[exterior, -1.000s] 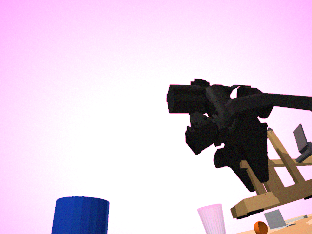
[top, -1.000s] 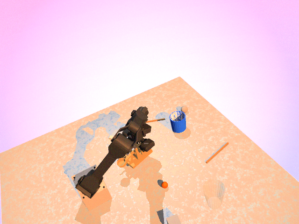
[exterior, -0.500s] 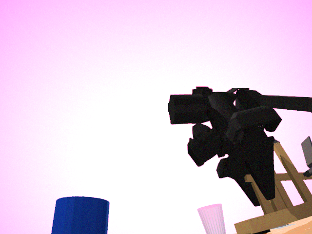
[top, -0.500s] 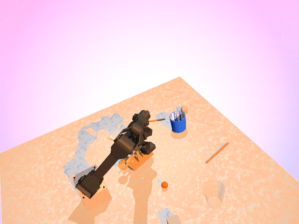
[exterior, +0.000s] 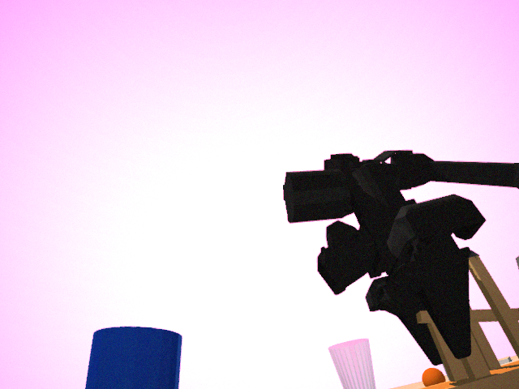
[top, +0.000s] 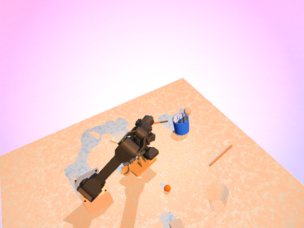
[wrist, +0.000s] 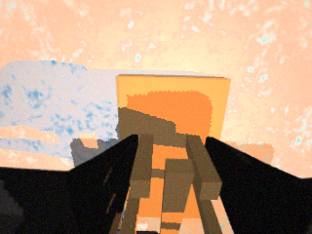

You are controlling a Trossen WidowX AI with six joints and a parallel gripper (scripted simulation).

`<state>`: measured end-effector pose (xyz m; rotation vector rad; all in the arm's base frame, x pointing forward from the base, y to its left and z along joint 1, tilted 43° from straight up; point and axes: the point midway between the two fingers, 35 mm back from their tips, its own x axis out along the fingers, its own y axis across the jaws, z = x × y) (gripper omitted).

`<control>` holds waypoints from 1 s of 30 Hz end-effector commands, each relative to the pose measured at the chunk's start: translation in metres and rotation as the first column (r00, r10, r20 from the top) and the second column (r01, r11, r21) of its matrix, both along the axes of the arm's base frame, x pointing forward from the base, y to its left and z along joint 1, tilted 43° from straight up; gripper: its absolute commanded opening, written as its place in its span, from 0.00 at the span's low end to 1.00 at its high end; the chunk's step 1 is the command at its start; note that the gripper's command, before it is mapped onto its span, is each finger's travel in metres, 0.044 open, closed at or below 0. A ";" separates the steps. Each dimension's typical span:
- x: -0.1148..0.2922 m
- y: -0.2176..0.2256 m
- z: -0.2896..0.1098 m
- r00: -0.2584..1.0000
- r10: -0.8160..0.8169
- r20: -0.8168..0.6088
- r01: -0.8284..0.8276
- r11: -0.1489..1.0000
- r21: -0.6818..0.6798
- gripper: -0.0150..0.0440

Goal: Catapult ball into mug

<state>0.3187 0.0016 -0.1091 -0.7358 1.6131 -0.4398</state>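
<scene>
Catapult [top: 141, 167]: wooden frame on an orange base, near the arm's foot, pinched at its uprights by the gripper [wrist: 168, 171]; likely stiff and light, best held by those side beams. Ball [top: 167, 187]: small, orange, on the table [top: 245, 171] just beside the catapult, apt to roll; blue mug [top: 181, 123] well apart; surface speckled, backdrop plain pink.

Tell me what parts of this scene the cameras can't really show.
- Catapult: in the top view the arm covers most of it; the exterior view's right edge cuts it off.
- Blue mug: its base is cut off in the exterior view.
- Catapult's cup, loaded or not: hidden everywhere but in the top view.
</scene>
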 end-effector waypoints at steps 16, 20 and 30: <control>0.001 0.000 0.000 1.000 -0.002 0.003 0.002 1.000 0.000 0.83; 0.004 0.017 0.016 1.000 0.000 0.003 0.000 1.000 0.004 1.00; 0.008 0.061 0.061 1.000 0.014 0.005 -0.014 1.000 0.007 1.00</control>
